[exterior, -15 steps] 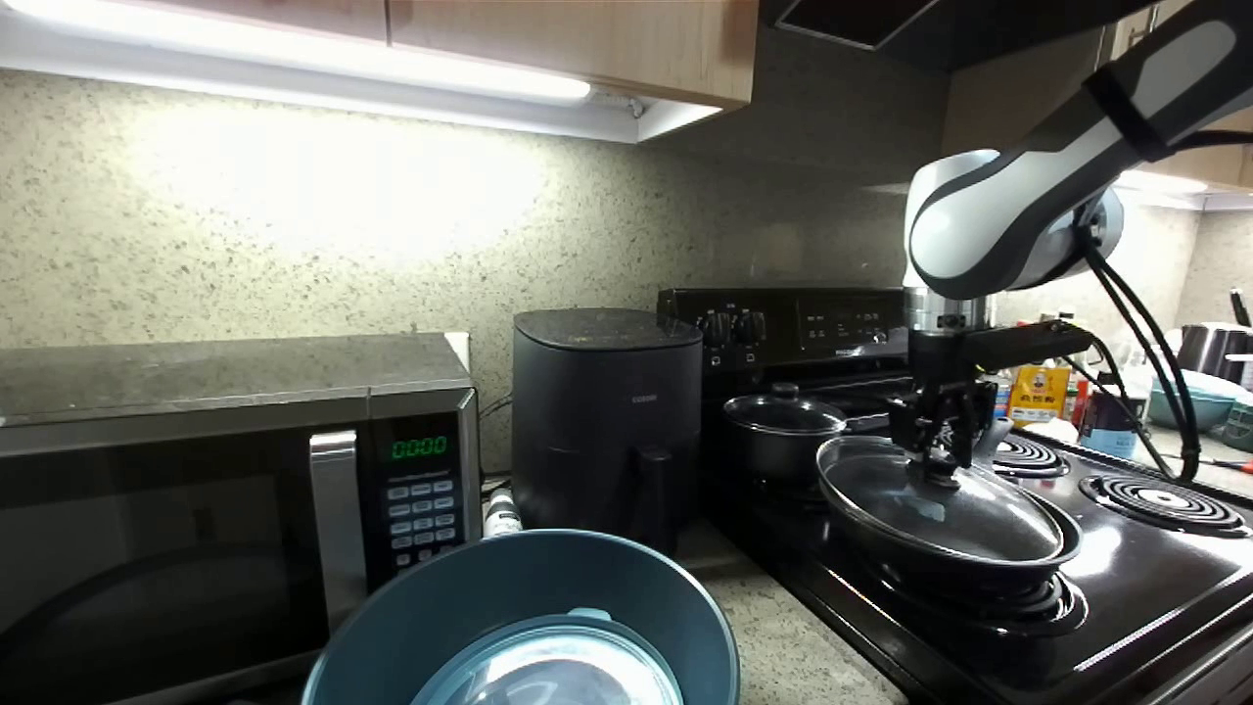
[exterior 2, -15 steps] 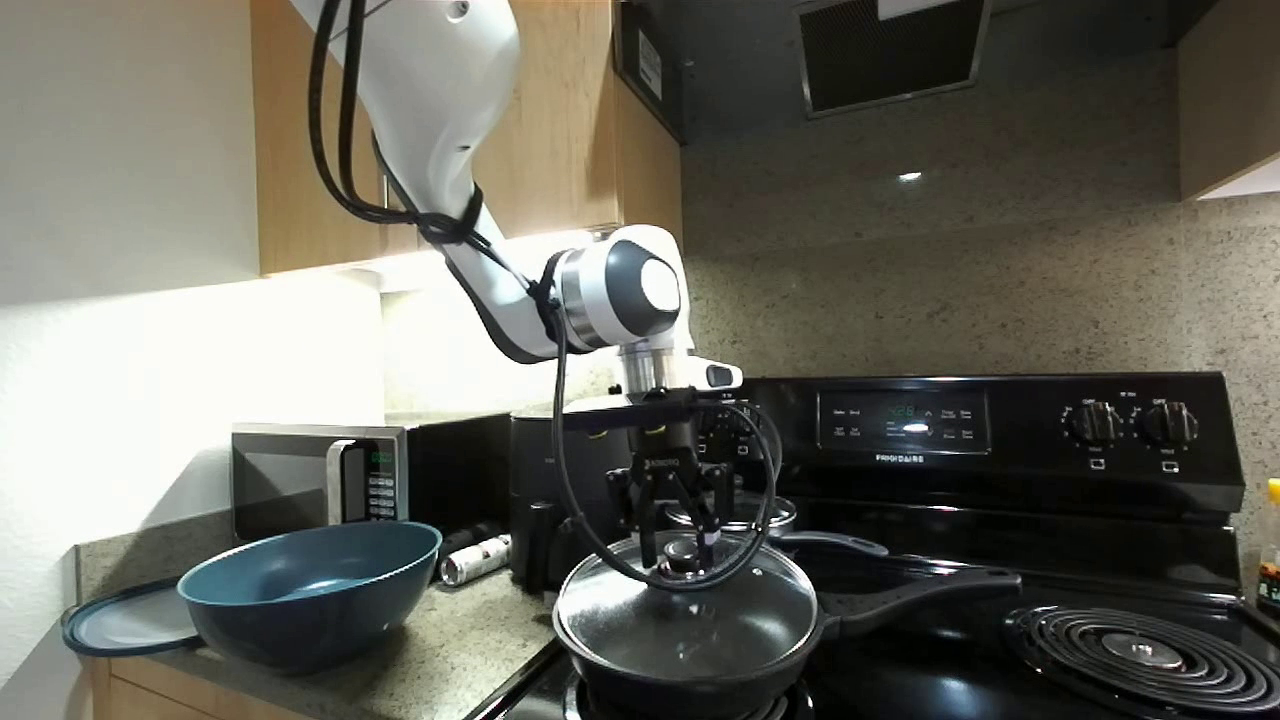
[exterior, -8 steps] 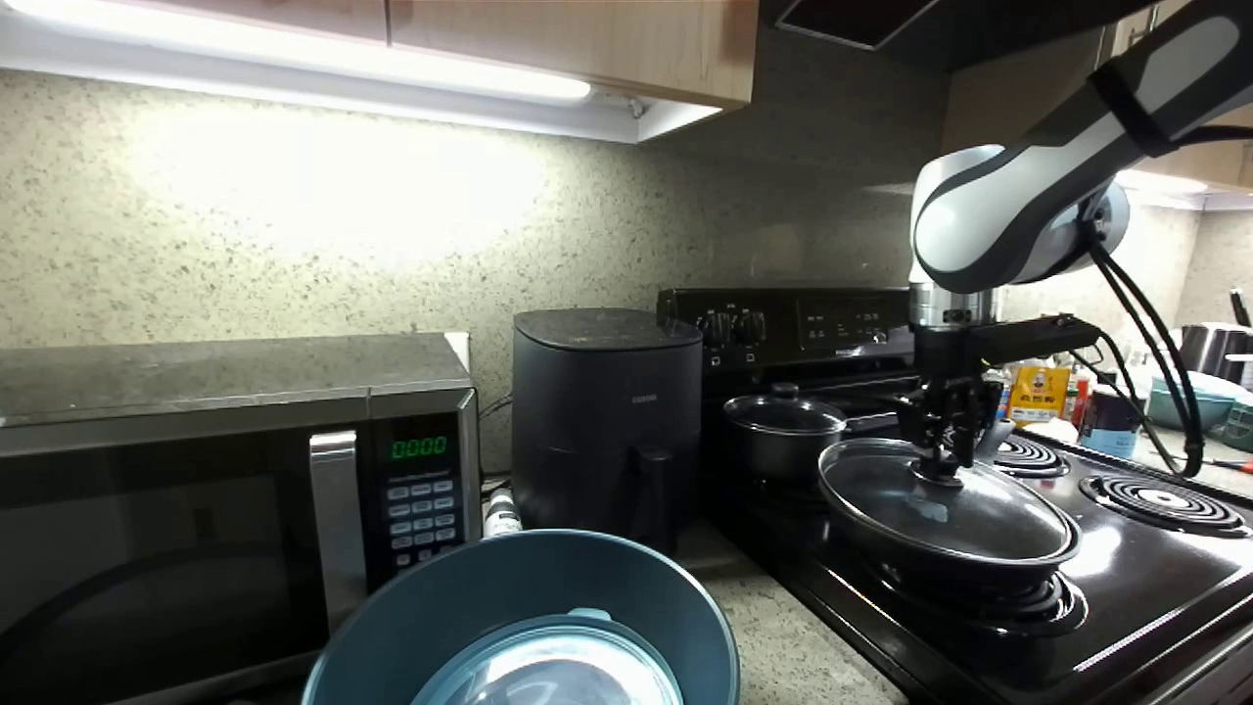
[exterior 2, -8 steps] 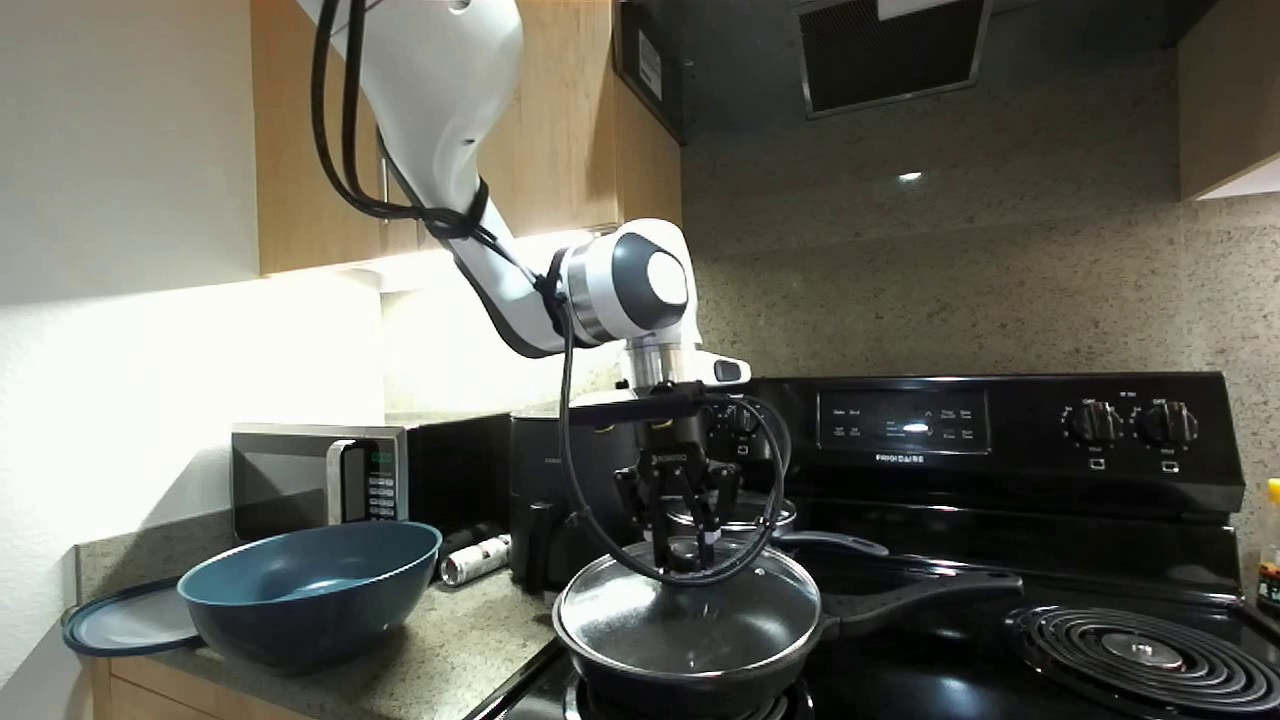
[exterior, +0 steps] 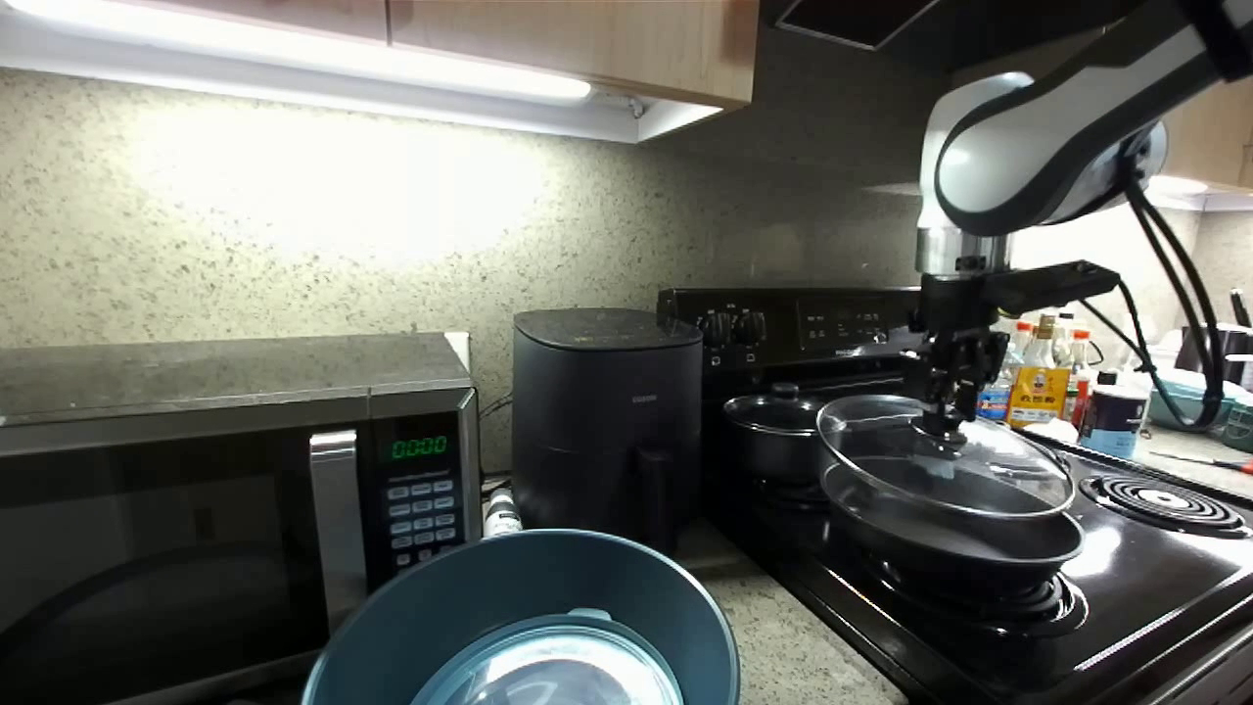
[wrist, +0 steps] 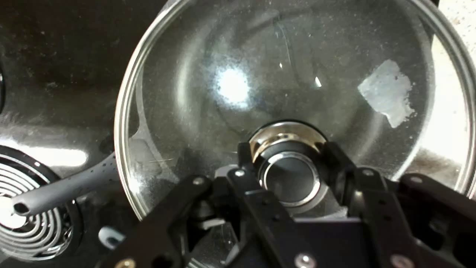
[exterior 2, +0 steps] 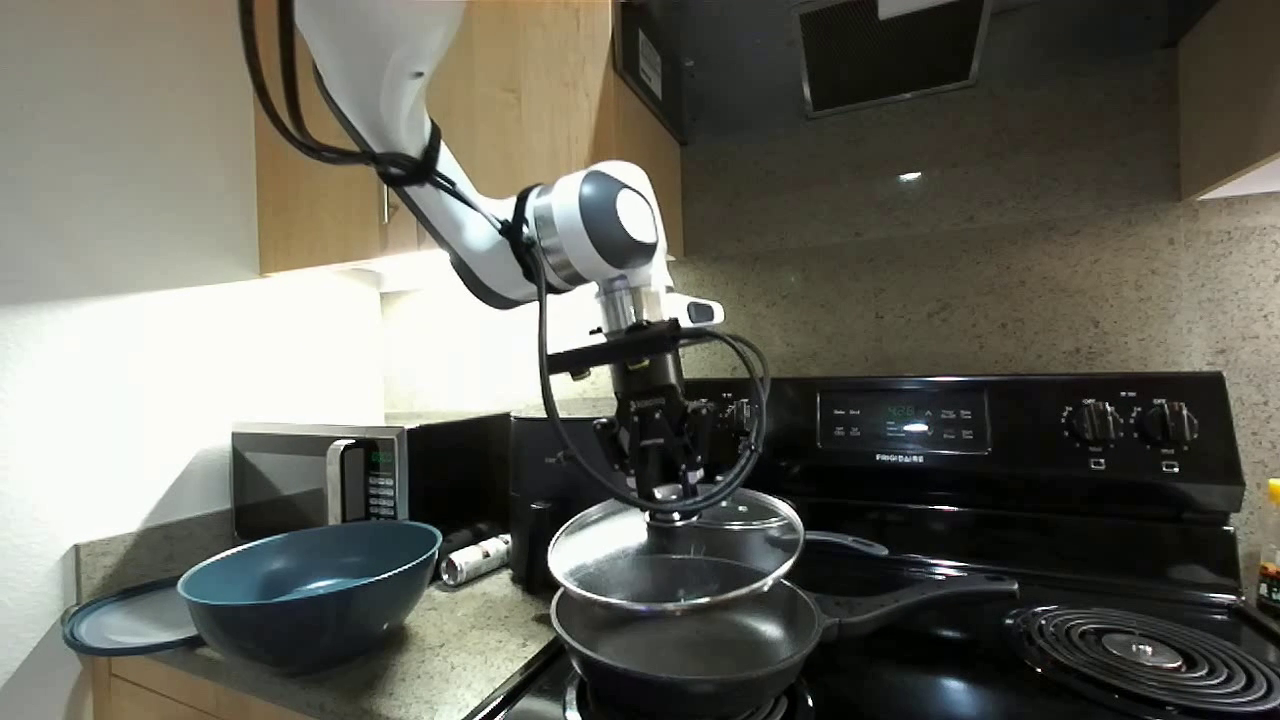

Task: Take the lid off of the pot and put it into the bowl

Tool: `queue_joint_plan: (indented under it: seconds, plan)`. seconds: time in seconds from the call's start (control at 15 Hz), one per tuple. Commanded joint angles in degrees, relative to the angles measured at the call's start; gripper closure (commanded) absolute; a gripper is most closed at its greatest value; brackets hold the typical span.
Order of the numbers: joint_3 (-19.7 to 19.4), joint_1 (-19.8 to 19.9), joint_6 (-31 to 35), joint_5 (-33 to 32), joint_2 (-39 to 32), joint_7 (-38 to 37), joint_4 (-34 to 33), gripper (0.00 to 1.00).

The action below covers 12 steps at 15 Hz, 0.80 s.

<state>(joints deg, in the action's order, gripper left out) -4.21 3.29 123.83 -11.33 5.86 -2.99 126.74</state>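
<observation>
The clear glass lid (exterior: 989, 480) is off the pot and hangs a little above it, slightly tilted, in both exterior views (exterior 2: 676, 565). My gripper (exterior: 943, 416) points down and is shut on the lid's dark centre knob. In the wrist view the fingers (wrist: 288, 160) stand on both sides of the knob, and the lid (wrist: 282, 93) fills most of the picture. The wide black pot (exterior 2: 700, 665) sits on a front burner, open at the top; it also shows below the lid (exterior: 954, 558). The blue-grey bowl (exterior 2: 310, 605) stands on the counter beside the stove, with a blue-grey inside (exterior: 392, 636).
A smaller lidded dark pot (exterior: 773, 446) stands behind the pot. A black air fryer (exterior: 607, 421) and a microwave (exterior: 196, 529) stand along the wall. A cabinet (exterior: 568, 39) hangs above. A flat blue-rimmed disc (exterior 2: 135, 620) lies by the bowl. Bottles (exterior: 1043, 377) stand beyond the stove.
My gripper took hold of the knob and has risen. The lid has lifted clear of the pot with it. The pot and bowl have stayed in place.
</observation>
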Motion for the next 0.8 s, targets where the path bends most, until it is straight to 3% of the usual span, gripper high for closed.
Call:
queue_joint_plan:
  seconds: [0.0,0.07,0.13,0.4,0.47,0.73]
  plan:
    - [1.81,-0.21,-2.12,-2.01,12.98,-0.7,4.38,0.75]
    - [2.16,-0.28,-4.02,-1.3,15.24,0.26,4.52,0.75]
    - [1.72,0.18,-1.85,-0.51,8.26,0.04,1.81,0.5]
    - [2.38,-0.04,-4.24,-0.45,14.39,0.09,4.04,0.5]
    - [2.23,-0.12,-4.41,0.2,13.75,-0.02,3.87,0.75]
    - [7.15,-2.21,-4.99,-4.58,9.16,-1.44,0.76,0.75]
